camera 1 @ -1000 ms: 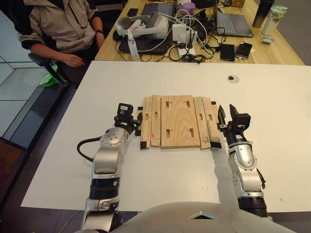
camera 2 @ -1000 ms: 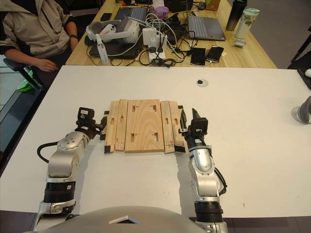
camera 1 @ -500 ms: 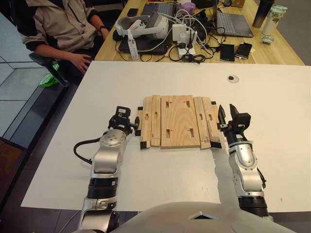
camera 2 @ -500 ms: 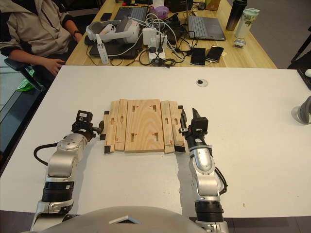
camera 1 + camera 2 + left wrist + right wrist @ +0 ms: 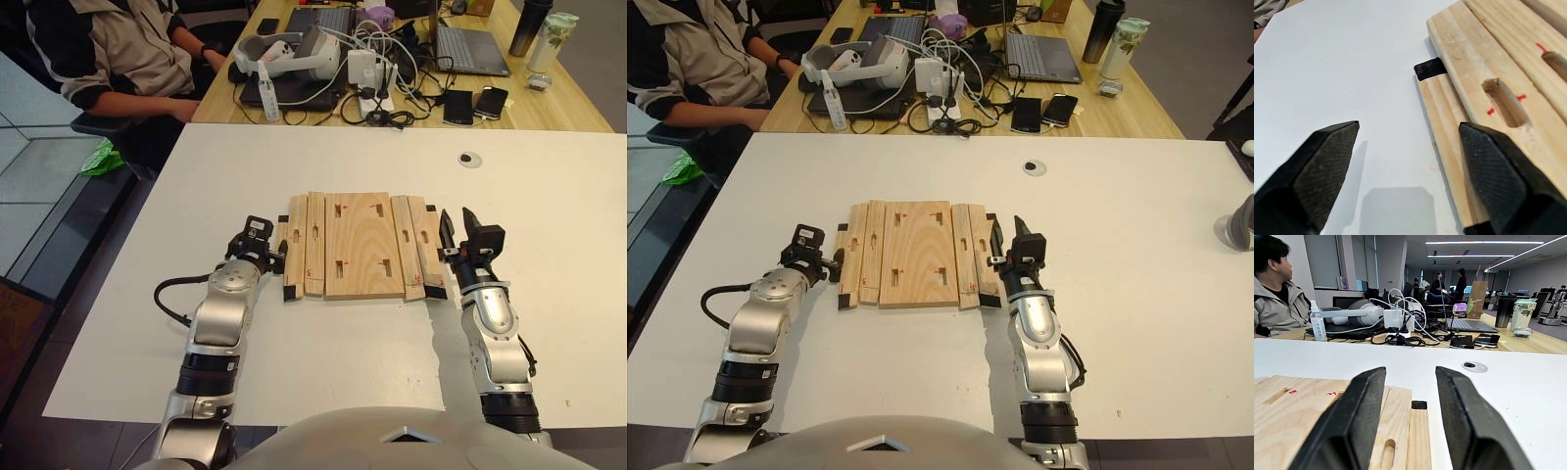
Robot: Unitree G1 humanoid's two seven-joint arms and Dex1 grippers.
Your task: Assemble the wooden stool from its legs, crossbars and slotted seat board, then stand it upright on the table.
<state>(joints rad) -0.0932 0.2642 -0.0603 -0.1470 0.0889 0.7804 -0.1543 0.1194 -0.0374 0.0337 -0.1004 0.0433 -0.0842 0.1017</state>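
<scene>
The assembly is, in my judgement, not yet begun: all the wooden parts lie flat on the white table (image 5: 549,215), side by side, and no leg or crossbar sits in a slot. Every joint and the standing up of the stool are left to do.

The left gripper (image 5: 271,257) is low at the left edge of the set. Its fingers are spread wide and they hold nothing; one is over bare table, the other over the narrow bar (image 5: 1447,125). I cannot tell if it touches the wood.

This bar is thin, pale wood with black caps on the ends. Just beside it lies a slotted plank (image 5: 313,257), with an oval hole and small red marks. The seat board (image 5: 363,245) is in the middle: a wide rectangle of light, smooth wood with visible grain and four small slots. To its right lie two more long planks (image 5: 415,247), close together, also slotted.

The right gripper (image 5: 457,233) is just beside the right edge of the set, fingers apart and holding nothing. The fingers (image 5: 1352,426) are black, with a rough pad surface.
</scene>
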